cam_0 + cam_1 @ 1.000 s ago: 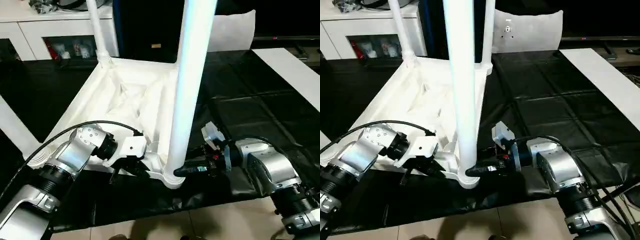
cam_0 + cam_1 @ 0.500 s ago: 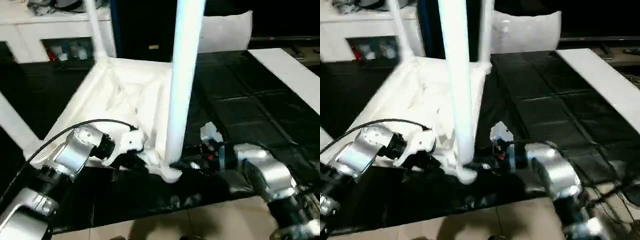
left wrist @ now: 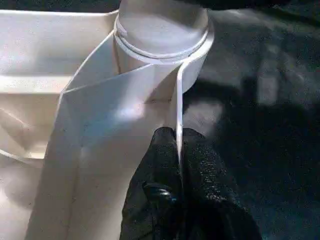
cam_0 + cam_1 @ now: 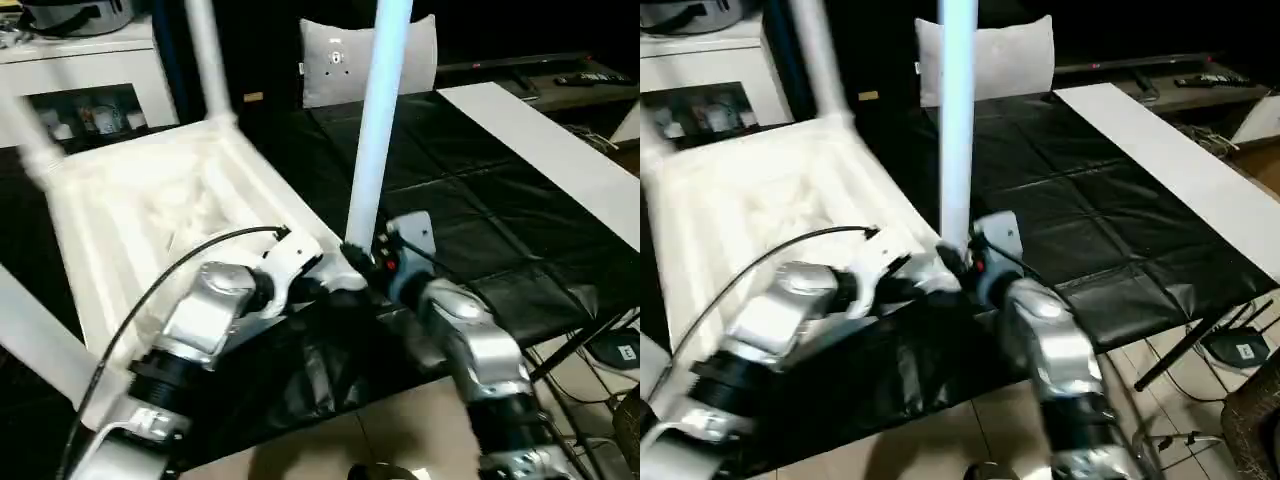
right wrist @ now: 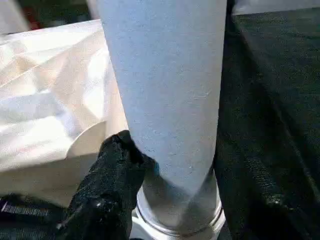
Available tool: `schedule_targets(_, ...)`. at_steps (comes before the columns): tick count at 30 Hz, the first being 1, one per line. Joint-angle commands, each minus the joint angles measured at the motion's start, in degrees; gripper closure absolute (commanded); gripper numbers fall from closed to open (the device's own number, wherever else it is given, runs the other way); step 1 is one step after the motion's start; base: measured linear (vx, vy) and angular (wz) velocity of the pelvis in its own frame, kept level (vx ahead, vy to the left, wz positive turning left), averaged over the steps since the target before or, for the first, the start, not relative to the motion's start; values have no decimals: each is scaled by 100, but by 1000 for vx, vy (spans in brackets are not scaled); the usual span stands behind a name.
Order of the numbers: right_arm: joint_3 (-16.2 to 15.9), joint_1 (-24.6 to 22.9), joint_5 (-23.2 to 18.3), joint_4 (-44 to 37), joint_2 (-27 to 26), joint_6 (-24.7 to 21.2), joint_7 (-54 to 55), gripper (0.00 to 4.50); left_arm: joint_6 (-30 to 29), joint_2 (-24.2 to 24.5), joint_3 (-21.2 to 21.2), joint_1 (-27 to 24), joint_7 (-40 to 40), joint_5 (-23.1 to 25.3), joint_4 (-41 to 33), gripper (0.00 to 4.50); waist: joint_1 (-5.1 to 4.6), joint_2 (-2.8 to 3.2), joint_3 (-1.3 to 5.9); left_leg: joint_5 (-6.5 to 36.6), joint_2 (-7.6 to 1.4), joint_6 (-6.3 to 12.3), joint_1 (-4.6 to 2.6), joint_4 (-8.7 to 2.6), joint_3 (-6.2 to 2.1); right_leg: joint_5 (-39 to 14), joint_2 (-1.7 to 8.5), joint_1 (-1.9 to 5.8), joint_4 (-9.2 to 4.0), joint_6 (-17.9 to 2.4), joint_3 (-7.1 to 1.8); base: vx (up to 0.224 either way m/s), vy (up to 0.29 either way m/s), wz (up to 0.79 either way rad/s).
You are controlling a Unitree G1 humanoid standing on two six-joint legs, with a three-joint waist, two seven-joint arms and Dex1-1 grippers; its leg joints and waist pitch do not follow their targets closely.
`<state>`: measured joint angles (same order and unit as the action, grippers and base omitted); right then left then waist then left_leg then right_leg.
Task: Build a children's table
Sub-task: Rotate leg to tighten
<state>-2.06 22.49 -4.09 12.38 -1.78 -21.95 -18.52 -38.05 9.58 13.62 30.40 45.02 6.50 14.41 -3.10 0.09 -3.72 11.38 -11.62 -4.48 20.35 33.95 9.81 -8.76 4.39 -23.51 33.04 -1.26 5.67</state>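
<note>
From my feed the whole work area is covered in a black sheet (image 4: 480,190) with fold creases running across it in a grid. At the far edge a grey-white pillow (image 4: 368,60) stands upright against the dark background, with a small mark near its top. A long flat white board (image 4: 1170,160) lies along the right side of the sheet, running away from me. Far left there's a white cabinet (image 4: 90,75) with clutter on its shelf and something grey on top. Near right, tan floor (image 4: 1180,400) shows past the sheet's edge, with a cable and a small round thing lying there.
</note>
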Motion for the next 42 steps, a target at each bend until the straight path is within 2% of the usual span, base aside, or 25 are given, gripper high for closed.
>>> schedule_targets(1,-261,109,-92,135,-254,18,-29,189,91,-382,392,189,344,-345,-478,450,70,3,391,1113,-82,333,58,-383,-59,-2296,336,323,-469,-792,-256,0,0,0)
schedule_targets(3,-219,61,-109,60,-237,58,-42,183,127,-277,431,167,378,-279,-495,450,100,2,430,842,-104,386,54,-363,-42,-1731,334,330,-401,-959,-283,0,0,0)
schedule_targets(5,-152,-54,-177,-73,-95,183,-190,153,233,-82,462,96,503,-285,-540,450,153,10,453,477,-106,499,91,-346,-34,-1078,331,370,-310,-1166,-296,0,0,0)
schedule_targets(7,-141,-107,-207,-129,-11,226,-291,146,314,1,481,75,573,-294,-544,450,195,13,451,338,-113,593,87,-339,-23,-796,330,369,-279,-1272,-302,0,0,0)
schedule_targets(8,-139,-135,-228,-159,32,247,-361,146,354,41,494,65,618,-299,-543,450,236,22,448,346,-122,613,63,-337,-13,-760,333,361,-279,-1304,-307,0,0,0)
schedule_targets(10,-138,-210,-287,-241,146,299,-541,118,434,140,514,44,722,-319,-533,450,275,27,437,400,-129,620,55,-343,-12,-779,335,368,-280,-1317,-309,0,0,0)
schedule_targets(11,-124,-277,-348,-318,245,301,-687,110,547,222,524,29,826,-335,-512,450,304,28,423,523,-131,594,39,-353,-7,-955,337,357,-307,-1298,-307,0,0,0)
schedule_targets(13,-76,-423,-619,-532,571,264,-1257,102,816,483,565,14,1156,-369,-425,450,367,38,412,697,-139,525,14,-362,-4,-1206,339,348,-333,-1204,-313,0,0,0)
schedule_targets(16,-35,-471,-780,-623,835,231,-1679,71,1028,678,607,18,1428,-386,-354,450,408,29,406,827,-148,439,-12,-378,-6,-1344,337,338,-339,-1141,-320,0,0,0)
schedule_targets(17,-54,-485,-875,-671,1094,224,-2092,60,1238,836,635,29,1663,-403,-270,450,433,44,397,885,-144,416,-14,-380,-7,-1441,330,334,-349,-1097,-314,0,0,0)
schedule_targets(20,-110,-473,-1017,-672,1503,256,-2790,39,1695,1108,730,55,2107,-436,-87,450,500,26,392,1032,-137,383,-39,-380,-4,-1653,335,316,-375,-1032,-316,0,0,0)
schedule_targets(21,-137,-452,-1074,-652,1677,273,-3091,28,1851,1220,777,65,2345,-465,-1,450,486,7,386,1055,-147,372,-31,-390,2,-1687,338,325,-372,-1023,-326,0,0,0)
schedule_targets(23,-245,-336,-1191,-529,2053,280,-3722,17,2432,1509,967,126,2943,-507,237,450,526,8,379,1097,-135,366,-31,-390,-6,-1881,350,327,-395,-959,-320,0,0,0)
schedule_targets(25,-305,-290,-1205,-484,2167,282,-3920,8,2555,1583,1016,150,3123,-521,298,450,541,3,387,1101,-143,359,-37,-389,-7,-1894,361,327,-384,-967,-324,0,0,0)
schedule_targets(29,-656,-27,-1209,-265,2566,244,-4790,8,3152,1851,1227,275,3830,-490,538,450,593,10,396,1035,-158,331,-62,-390,-6,-1825,358,316,-364,-1043,-320,0,0,0)
schedule_targets(31,-736,38,-1208,-214,2628,303,-5007,8,3200,1882,1253,293,3952,-498,543,450,623,-5,407,967,-178,330,-55,-386,0,-1638,370,332,-326,-1126,-330,0,0,0)
schedule_targets(33,-774,89,-1275,-155,2661,267,-5207,8,3336,1893,1279,323,4056,-521,606,450,650,5,411,883,-188,343,-63,-379,10,-1467,372,319,-305,-1198,-335,0,0,0)
schedule_targets(35,-807,138,-1281,-89,2675,274,-5295,25,3409,1908,1307,342,4132,-536,642,450,680,-23,433,761,-187,359,-39,-374,7,-1305,376,349,-266,-1256,-328,0,0,0)
schedule_targets(36,-901,217,-1277,4,2701,264,-5466,39,3565,1939,1371,375,4267,-523,700,450,682,-17,430,766,-190,355,-37,-376,7,-1313,375,347,-264,-1257,-327,0,0,0)
schedule_targets(37,-923,234,-1276,24,2707,263,-5502,54,3599,1946,1386,382,4295,-519,713,450,682,-35,427,787,-177,358,-29,-373,7,-1408,374,353,-273,-1241,-319,0,0,0)
schedule_targets(39,-1047,319,-1323,93,2717,163,-5709,59,3655,1956,1418,399,4391,-551,724,450,686,-53,423,805,-181,343,-32,-371,13,-1515,383,352,-281,-1209,-326,0,0,0)
schedule_targets(42,-1138,346,-1321,105,2762,112,-5851,96,3690,1951,1437,413,4445,-555,735,450,725,-43,422,805,-193,311,-49,-371,18,-1625,388,337,-297,-1153,-331,0,0,0)
